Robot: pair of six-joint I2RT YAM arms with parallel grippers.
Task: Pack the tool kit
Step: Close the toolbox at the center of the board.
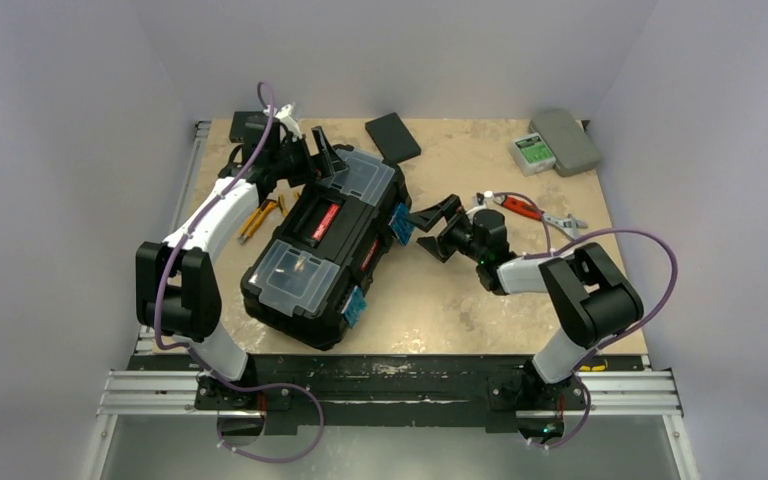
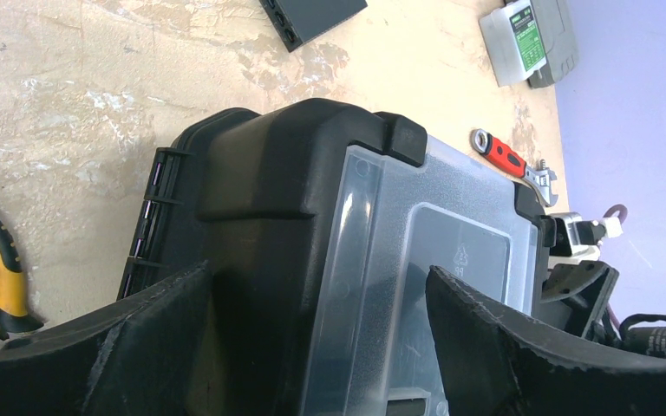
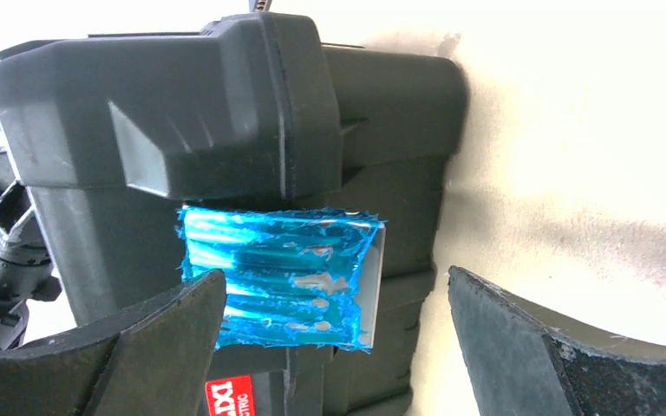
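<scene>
Overhead view of a tabletop with two robot arms. At far left we see yellow-handled pliers [image 1: 260, 217] lying on the bare table [image 1: 480, 300], just beside the toolbox and not yet packed.

Next, the left gripper [image 1: 326, 152] has its jaws wide apart, straddling the far end of the box. Its wrist view shows one finger on each side of that corner. We cannot tell whether they touch.

The large black toolbox [image 1: 325, 245] lies diagonally left of centre, lid closed, between the two grippers. It has two clear lid compartments [image 2: 434, 251] and a handle with a red label [image 1: 325, 220] between them.

On its right side is a shiny blue latch [image 3: 282, 277]. The right gripper [image 1: 425, 230] faces this latch with its jaws fully apart, holding nothing.

Further right lies a red-handled adjustable wrench [image 2: 512, 160], well apart from the box.

We judge the box to be rigid moulded plastic, bulky and likely heavy for these arms. Its smooth walls look slippery and too wide to clamp across. The handle or a protruding latch seems the surest hold. The clear lids look thinner and more easily scratched, so we would avoid pressing there. The hand tools look light and stiff, and their coated handles should grip well.
</scene>
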